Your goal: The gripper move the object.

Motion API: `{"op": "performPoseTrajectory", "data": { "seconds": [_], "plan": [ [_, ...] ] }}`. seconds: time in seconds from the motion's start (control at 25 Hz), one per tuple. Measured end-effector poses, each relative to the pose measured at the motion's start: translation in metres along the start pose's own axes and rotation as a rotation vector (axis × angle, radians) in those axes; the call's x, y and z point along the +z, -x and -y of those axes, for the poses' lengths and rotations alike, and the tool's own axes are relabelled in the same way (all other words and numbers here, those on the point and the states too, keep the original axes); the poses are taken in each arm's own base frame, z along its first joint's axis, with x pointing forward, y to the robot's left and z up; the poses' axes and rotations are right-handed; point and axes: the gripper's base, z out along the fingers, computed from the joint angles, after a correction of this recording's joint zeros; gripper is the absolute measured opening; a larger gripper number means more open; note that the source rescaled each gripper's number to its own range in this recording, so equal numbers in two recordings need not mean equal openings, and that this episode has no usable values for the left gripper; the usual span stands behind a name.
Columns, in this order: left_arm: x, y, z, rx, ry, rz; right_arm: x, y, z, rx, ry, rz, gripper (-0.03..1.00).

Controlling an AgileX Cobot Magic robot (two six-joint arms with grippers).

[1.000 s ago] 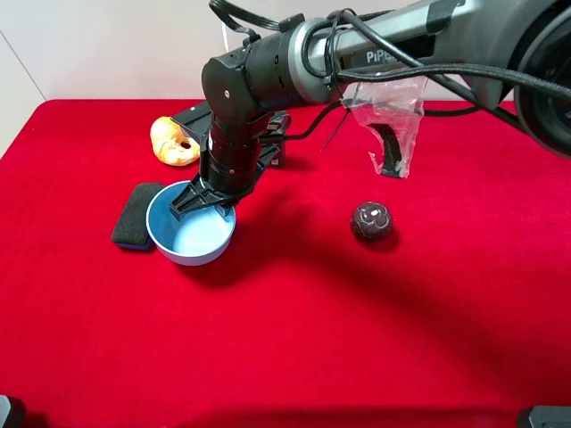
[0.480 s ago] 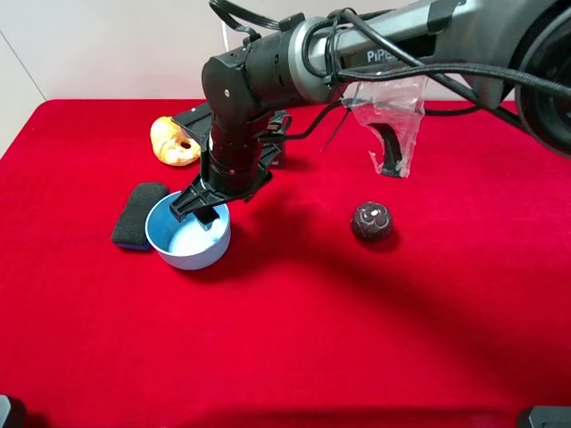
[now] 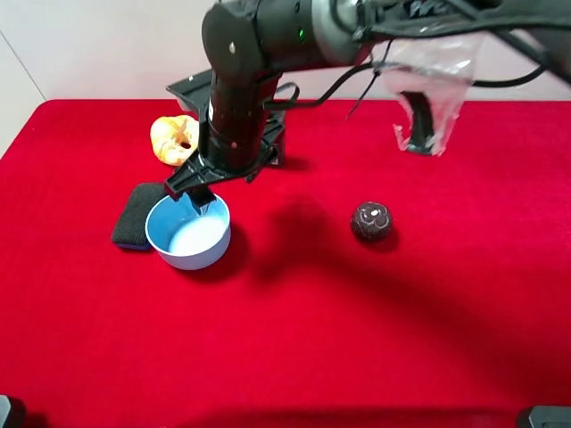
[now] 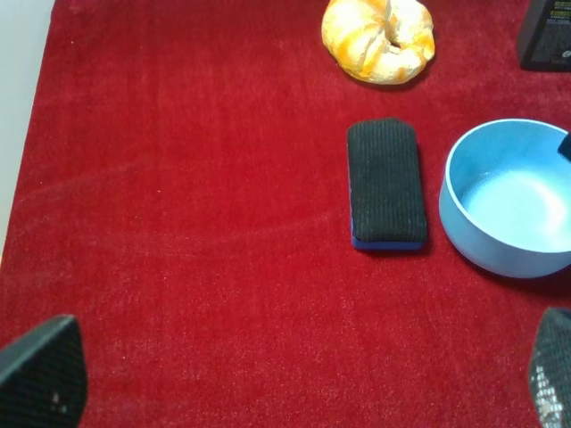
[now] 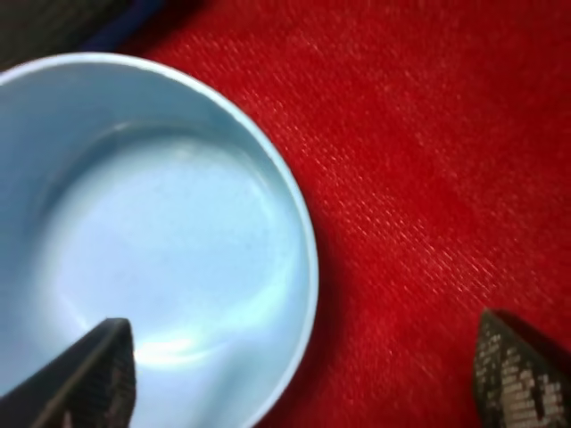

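Note:
The light blue bowl (image 3: 189,237) sits upright on the red cloth, next to the dark sponge. My right gripper (image 3: 194,192) reaches across from the right and hovers just above the bowl's far rim. In the right wrist view the right gripper (image 5: 303,379) is open, one fingertip over the bowl's inside (image 5: 152,232) and the other over the cloth, neither touching the rim. My left gripper (image 4: 294,374) is open and empty, well short of the bowl (image 4: 513,209); it is out of sight in the high view.
A dark sponge block (image 3: 136,216) lies against the bowl's left side; it also shows in the left wrist view (image 4: 385,194). A yellow bread ring (image 3: 174,140) lies behind it. A maroon ball (image 3: 371,220) sits to the right. A plastic bag (image 3: 430,98) hangs from the right arm.
The bowl went from held slightly raised to resting on the cloth. The right gripper has let go of its rim and the arm has risen.

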Motion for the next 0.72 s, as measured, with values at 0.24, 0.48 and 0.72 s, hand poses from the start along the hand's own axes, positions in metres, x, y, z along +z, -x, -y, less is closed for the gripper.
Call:
{"op": "performPoseTrajectory", "data": {
  "seconds": [0.24,0.48,0.72],
  "plan": [
    [0.0,0.0,0.0,0.0,0.0,0.0,-0.03,0.0,-0.002,-0.001,0.007,0.012,0.96],
    [0.0,0.0,0.0,0.0,0.0,0.0,-0.053,-0.003,-0.005,0.006,0.022,0.0,1.0],
    [0.0,0.0,0.0,0.0,0.0,0.0,-0.069,-0.004,-0.009,0.018,0.06,0.006,1.0]
  ]
}}
